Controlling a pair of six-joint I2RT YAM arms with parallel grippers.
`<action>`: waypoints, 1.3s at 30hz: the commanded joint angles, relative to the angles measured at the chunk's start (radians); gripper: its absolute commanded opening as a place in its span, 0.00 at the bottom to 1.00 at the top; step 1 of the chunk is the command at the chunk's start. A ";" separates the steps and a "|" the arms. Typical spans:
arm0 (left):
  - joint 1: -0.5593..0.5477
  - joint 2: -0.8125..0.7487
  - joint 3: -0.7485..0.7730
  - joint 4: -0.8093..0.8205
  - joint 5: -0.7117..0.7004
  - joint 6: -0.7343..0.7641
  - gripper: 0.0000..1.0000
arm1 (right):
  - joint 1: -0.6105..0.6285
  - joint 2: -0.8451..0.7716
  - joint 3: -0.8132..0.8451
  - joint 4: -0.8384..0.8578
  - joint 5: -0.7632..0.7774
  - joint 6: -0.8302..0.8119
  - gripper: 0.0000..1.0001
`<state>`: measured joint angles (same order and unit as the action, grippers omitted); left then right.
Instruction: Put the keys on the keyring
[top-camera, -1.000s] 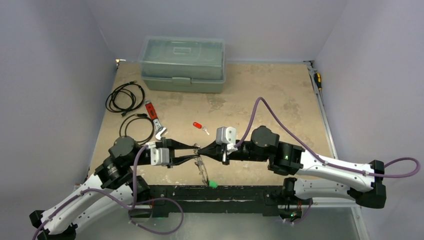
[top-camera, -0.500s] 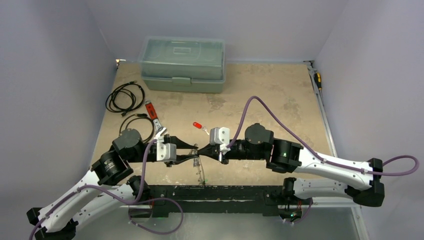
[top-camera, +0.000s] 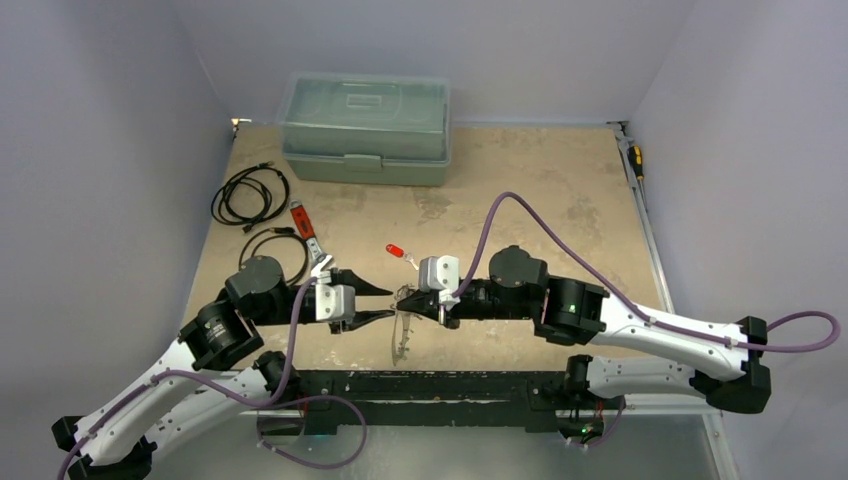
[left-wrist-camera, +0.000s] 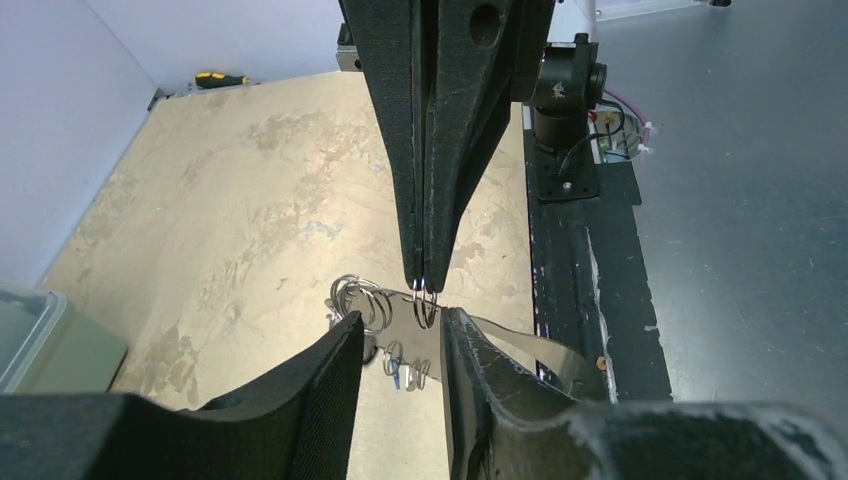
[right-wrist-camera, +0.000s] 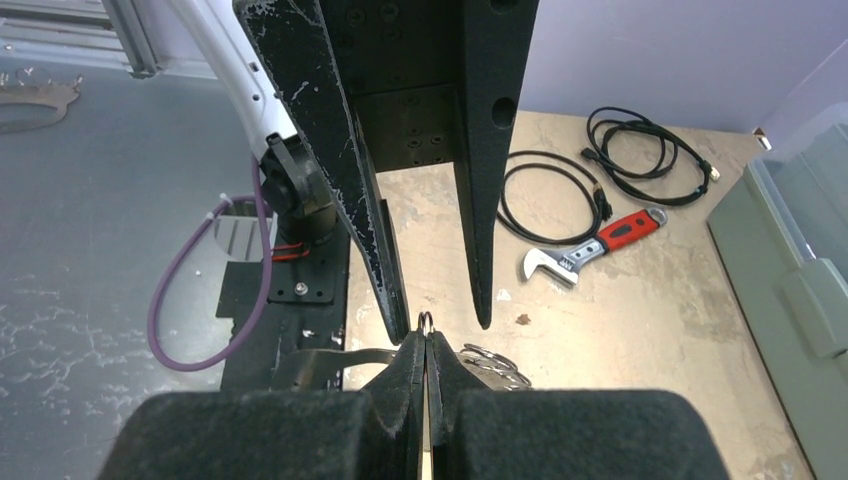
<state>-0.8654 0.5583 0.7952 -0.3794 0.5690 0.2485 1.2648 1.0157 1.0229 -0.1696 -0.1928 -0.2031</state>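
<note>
The keyring (left-wrist-camera: 520, 345) shows as a thin silvery band hanging above the table's near edge. My right gripper (top-camera: 403, 298) is shut on it, and a small split ring (right-wrist-camera: 425, 322) pokes out of the pinched tips. More small rings (left-wrist-camera: 358, 298) bunch on the band. Keys (left-wrist-camera: 400, 368), one of them blue, dangle below it and show as a hanging cluster (top-camera: 402, 345) from above. My left gripper (left-wrist-camera: 400, 332) is open, its fingers either side of the band without pinching it. One red-headed key (top-camera: 396, 251) lies on the table behind the grippers.
A red-handled wrench (top-camera: 310, 240) and two coiled black cables (top-camera: 250, 195) (top-camera: 275, 258) lie at the left. A green-grey toolbox (top-camera: 365, 128) stands at the back. A yellow-handled screwdriver (top-camera: 635, 160) rests by the right wall. The black base rail (top-camera: 450, 385) runs along the near edge.
My left gripper has opened a little, still beside the right gripper's tips. The right gripper stays shut, and the hanging keyring has swung a little left.
</note>
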 joint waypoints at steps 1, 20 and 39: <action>0.000 -0.005 0.008 0.036 0.009 0.015 0.31 | 0.003 -0.008 0.060 0.035 0.000 -0.015 0.00; -0.001 -0.006 -0.041 0.108 0.082 0.012 0.00 | 0.004 0.003 0.076 0.026 -0.016 -0.028 0.00; 0.000 -0.156 -0.215 0.474 0.033 -0.137 0.00 | -0.008 -0.120 -0.042 0.110 0.015 0.049 0.34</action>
<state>-0.8654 0.4320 0.5911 -0.0437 0.6163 0.1566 1.2621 0.9146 1.0077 -0.1226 -0.1497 -0.1875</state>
